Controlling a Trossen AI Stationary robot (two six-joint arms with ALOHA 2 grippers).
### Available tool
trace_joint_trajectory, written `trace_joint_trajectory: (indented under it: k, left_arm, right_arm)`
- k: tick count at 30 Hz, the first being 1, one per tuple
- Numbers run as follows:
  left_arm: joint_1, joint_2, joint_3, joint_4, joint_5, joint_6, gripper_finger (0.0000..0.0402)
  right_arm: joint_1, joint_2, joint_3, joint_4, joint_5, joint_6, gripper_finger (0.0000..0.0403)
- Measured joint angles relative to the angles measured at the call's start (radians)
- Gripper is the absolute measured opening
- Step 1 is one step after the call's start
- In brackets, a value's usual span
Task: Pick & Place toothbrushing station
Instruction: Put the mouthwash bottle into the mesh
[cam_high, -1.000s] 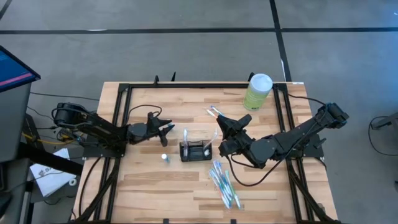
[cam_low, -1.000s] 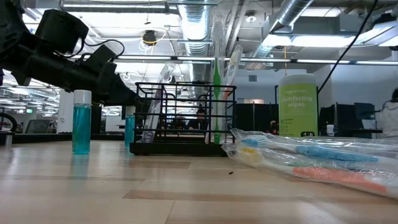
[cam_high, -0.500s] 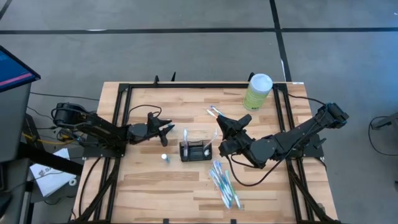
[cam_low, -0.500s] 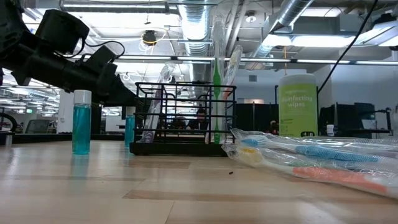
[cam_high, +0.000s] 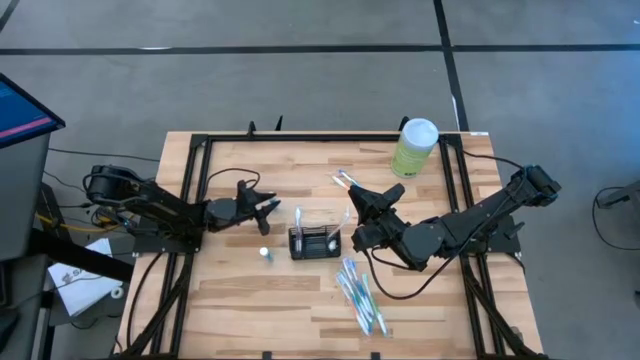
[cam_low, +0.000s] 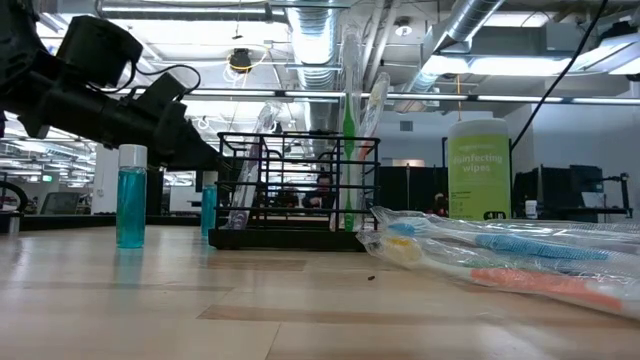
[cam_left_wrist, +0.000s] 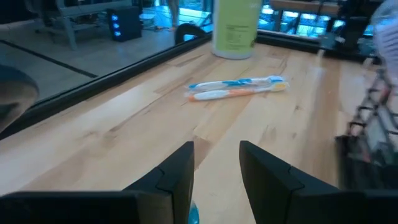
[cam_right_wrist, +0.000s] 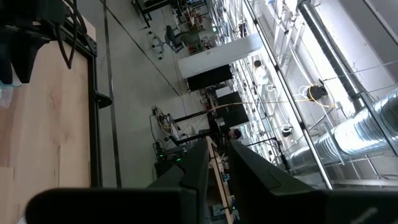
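Left gripper (cam_left_wrist: 216, 167) jaws parted, empty, right gripper (cam_right_wrist: 216, 163) jaws narrow, empty

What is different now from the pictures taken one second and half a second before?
Nothing visibly changed. The left gripper and right gripper stay on either side of the black wire holder, and the small blue bottle and packaged toothbrushes lie where they were.

High view looks straight down; low view sits level on the counter (cam_low: 300, 310); both share the mesh holder (cam_high: 313, 242).
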Motion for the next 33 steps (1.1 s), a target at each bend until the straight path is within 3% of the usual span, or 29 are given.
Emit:
trace_joint_trajectory:
  k: [14, 28, 33]
  left_arm:
    - [0.003, 0.0, -0.001, 0.025, -0.027, 0.032, 0.0124]
    - [0.015, -0.001, 0.001, -0.001, -0.099, 0.025, 0.0193]
    - [0.058, -0.002, 0.001, -0.063, -0.051, -0.041, 0.0196]
  right_arm:
    - [0.0, 0.0, 0.0, 0.0, 0.0, 0.0, 0.0054]
    - [-0.001, 0.0, 0.0, 0.0, 0.0, 0.002, 0.0054]
    - [-0.003, 0.0, 0.0, 0.0, -0.001, 0.022, 0.0054]
